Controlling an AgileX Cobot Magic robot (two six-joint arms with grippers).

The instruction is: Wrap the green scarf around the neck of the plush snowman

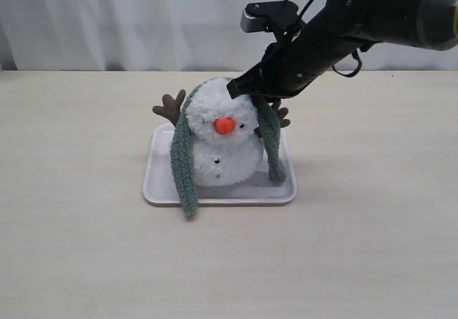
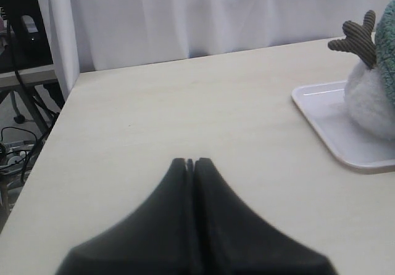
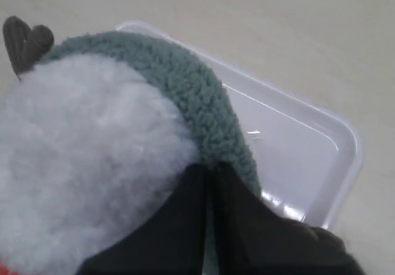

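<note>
The plush snowman [image 1: 212, 108] sits on a white tray [image 1: 154, 183], orange nose facing forward. The green scarf [image 1: 182, 154] lies over the back of its head and hangs down both sides, its ends reaching the tray. The neck [image 1: 207, 144] is bare white at the front. My right gripper [image 1: 240, 86] is at the head's upper right, shut on the scarf [image 3: 191, 90] beside the white plush [image 3: 80, 151], its tips [image 3: 210, 167] pinching green fabric. My left gripper [image 2: 191, 161] is shut with nothing in it, above bare table left of the tray [image 2: 333, 127]; it is outside the exterior view.
Brown twig arms [image 1: 170, 107] stick out behind the snowman on both sides. A white curtain [image 1: 143, 18] backs the table. The table's left edge [image 2: 46, 158] drops to cables and equipment on the floor.
</note>
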